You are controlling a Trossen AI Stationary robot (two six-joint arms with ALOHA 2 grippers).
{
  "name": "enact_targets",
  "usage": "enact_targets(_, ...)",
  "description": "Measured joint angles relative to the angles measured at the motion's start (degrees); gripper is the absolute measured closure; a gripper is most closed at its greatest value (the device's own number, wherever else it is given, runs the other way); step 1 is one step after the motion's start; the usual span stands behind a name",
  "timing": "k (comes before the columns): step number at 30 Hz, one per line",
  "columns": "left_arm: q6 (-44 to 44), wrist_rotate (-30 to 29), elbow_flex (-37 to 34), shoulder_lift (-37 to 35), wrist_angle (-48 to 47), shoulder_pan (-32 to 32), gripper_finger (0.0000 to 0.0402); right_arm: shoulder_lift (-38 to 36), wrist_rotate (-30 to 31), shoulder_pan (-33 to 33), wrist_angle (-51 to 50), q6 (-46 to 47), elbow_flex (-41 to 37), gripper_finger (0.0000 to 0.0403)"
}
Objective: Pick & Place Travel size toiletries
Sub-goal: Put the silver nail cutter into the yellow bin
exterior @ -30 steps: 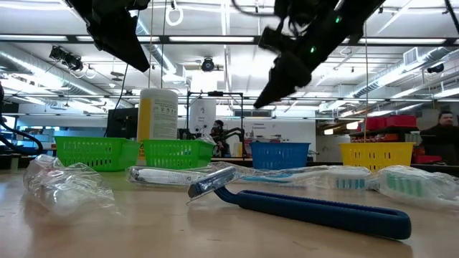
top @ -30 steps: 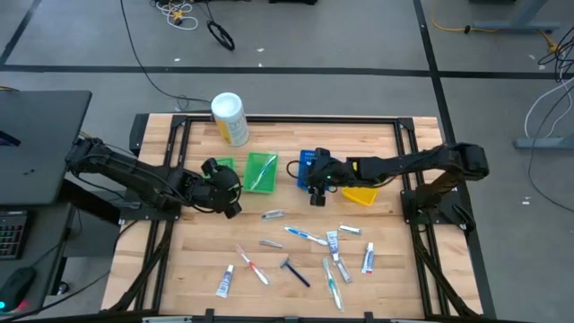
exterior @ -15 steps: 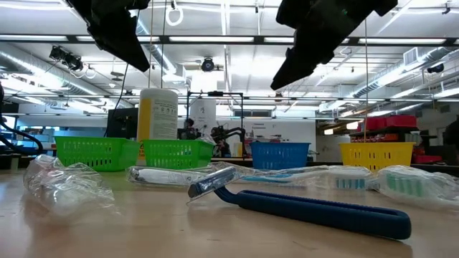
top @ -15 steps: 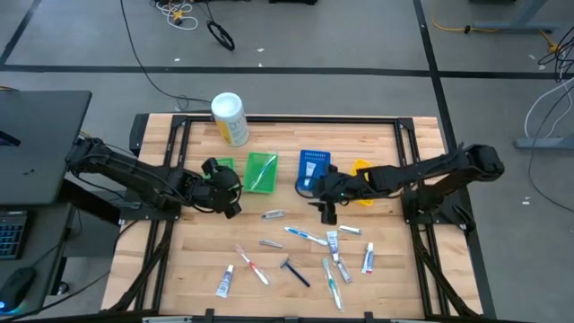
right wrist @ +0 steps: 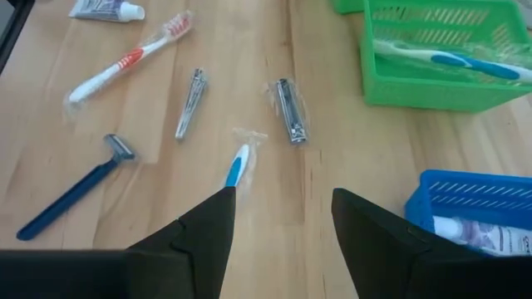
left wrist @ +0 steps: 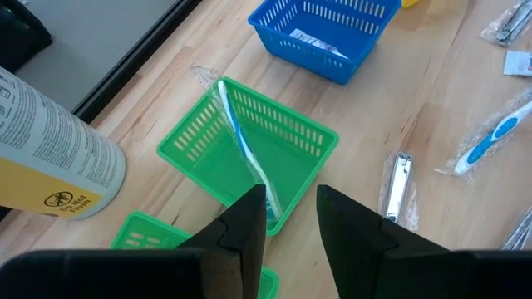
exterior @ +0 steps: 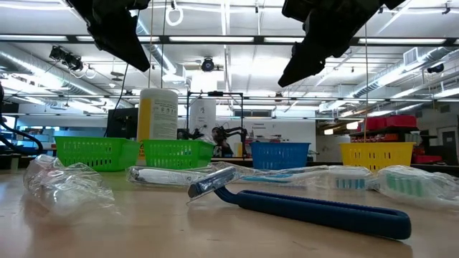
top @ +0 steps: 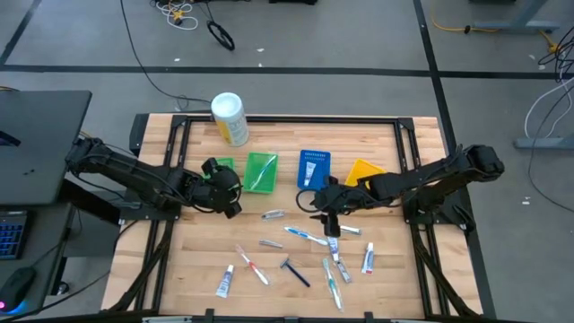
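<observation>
A: What is the table looking like from above?

B: Pale wooden planks are making up the table (top: 197, 242), and the toiletries are lying scattered across its near half: a wrapped blue-and-white toothbrush (top: 306, 236), a dark blue razor (top: 294, 271), a red-and-white toothbrush (top: 252, 265), small white tubes (top: 225, 282), and several silvery nail clippers (top: 273, 214).

A: And the bins?

B: Four latticed plastic baskets are sitting in a row: two green baskets, one holding one wrapped toothbrush, a blue basket (top: 314, 168) with a small white tube inside, and a yellow basket (top: 361, 170) partly under the right arm. A white-and-yellow cylindrical canister (top: 229, 118) is standing at the far edge.

A: Where are the grippers?

B: The right gripper (top: 329, 218) is hanging over the loose items, just in front of the blue basket, its jaws standing well apart and holding nothing. The left gripper (top: 231, 203) is waiting beside the green baskets, jaws parted a little, empty.

A: Is any view adding something?

B: The right wrist view is showing the clippers' (right wrist: 287, 110) clear crinkled wrappers and the razor's (right wrist: 76, 188) ridged head. The low view is showing crumpled clear plastic (exterior: 68, 186) to the left of the razor (exterior: 301, 206).
</observation>
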Motion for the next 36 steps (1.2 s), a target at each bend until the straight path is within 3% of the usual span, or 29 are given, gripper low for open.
enact_targets(8, -0.10, 0.38, 0.00, 0.00, -0.03, 0.00, 0.0286, 0.00, -0.86, 1.13, -0.80, 1.73, 0.00, 0.0198)
enact_targets(13, -0.64, 1.56, 0.00, 0.00, -0.13, -0.02, 0.0286, 0.00, -4.51, 3.79, -8.42, 13.60, 0.00, 0.0192)
enact_targets(21, -1.16, -1.72, 0.00, 0.00, -0.11, 0.00, 0.0286, 0.02, -3.13, 9.28, -26.19, 28.27, -0.59, 0.0173)
enact_targets(29, -0.67, -1.95, 0.00, 0.00, 1.64, 0.00, 0.0286, 0.04, -3.49, 10.10, -26.09, 32.89, -8.00, 0.0164)
enact_targets(36, 1.02, -1.93, 0.00, 0.02, 3.45, 0.00, 0.0286, 0.04, -5.35, 10.08, -17.06, 31.42, -14.97, 0.0164)
